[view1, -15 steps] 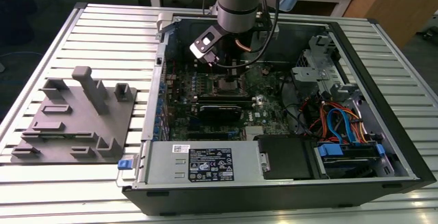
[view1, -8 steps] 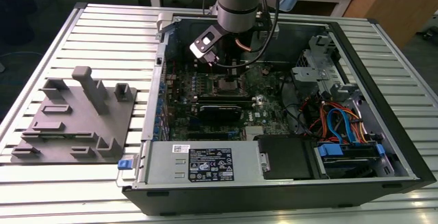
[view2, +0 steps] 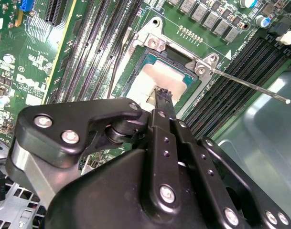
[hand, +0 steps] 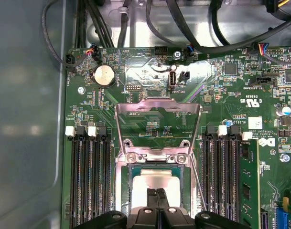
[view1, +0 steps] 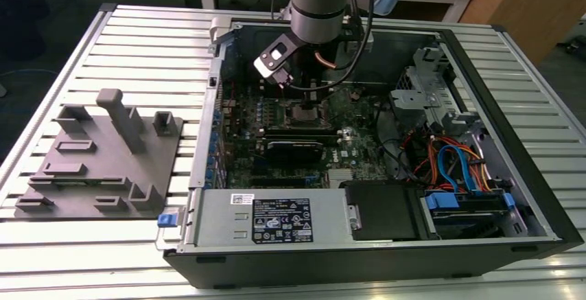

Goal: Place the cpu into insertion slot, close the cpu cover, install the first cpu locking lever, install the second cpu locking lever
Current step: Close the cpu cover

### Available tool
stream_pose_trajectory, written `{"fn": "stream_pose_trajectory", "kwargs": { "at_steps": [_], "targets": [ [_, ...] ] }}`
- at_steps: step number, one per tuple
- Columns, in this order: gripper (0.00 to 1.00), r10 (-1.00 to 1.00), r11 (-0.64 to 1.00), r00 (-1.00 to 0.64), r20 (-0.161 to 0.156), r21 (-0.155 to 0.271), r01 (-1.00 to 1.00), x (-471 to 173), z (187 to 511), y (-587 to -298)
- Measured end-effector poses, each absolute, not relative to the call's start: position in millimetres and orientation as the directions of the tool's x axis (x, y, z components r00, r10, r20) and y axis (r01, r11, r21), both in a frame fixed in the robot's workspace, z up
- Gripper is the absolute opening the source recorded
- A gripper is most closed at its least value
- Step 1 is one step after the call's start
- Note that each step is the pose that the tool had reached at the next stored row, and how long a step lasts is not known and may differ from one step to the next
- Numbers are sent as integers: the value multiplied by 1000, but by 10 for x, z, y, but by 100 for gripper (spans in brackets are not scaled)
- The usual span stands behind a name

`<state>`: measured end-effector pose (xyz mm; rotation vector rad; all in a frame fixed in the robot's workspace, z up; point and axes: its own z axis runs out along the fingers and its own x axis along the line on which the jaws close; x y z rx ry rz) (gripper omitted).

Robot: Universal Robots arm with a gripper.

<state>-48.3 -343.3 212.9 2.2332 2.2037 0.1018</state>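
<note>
first wrist view: finds the gripper (hand: pixel 157 192) squeezed shut, holding nothing, tips right over the cpu (hand: pixel 152 181), maybe touching. sees the cpu lying in the insertion slot (hand: pixel 120 183), the cpu cover (hand: pixel 157 103) flipped up. might push too hard, hurt tiny pins, or shove it crooked.

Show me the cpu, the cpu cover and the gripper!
cpu (hand: pixel 155 179), first wrist view, its silver top.
cpu cover (hand: pixel 158 102), first wrist view, the open frame's end bar.
gripper (hand: pixel 157 192), first wrist view, between its fingertips.
</note>
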Motion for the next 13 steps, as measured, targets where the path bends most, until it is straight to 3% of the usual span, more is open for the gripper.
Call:
{"fn": "stream_pose_trajectory", "kwargs": {
  "at_steps": [6,13],
  "targets": [
    [11,1000,-12,12,3,48,999,-483,2129,-3426],
    [11,1000,-12,12,1,48,999,-483,2136,-3426]
  ]
}}
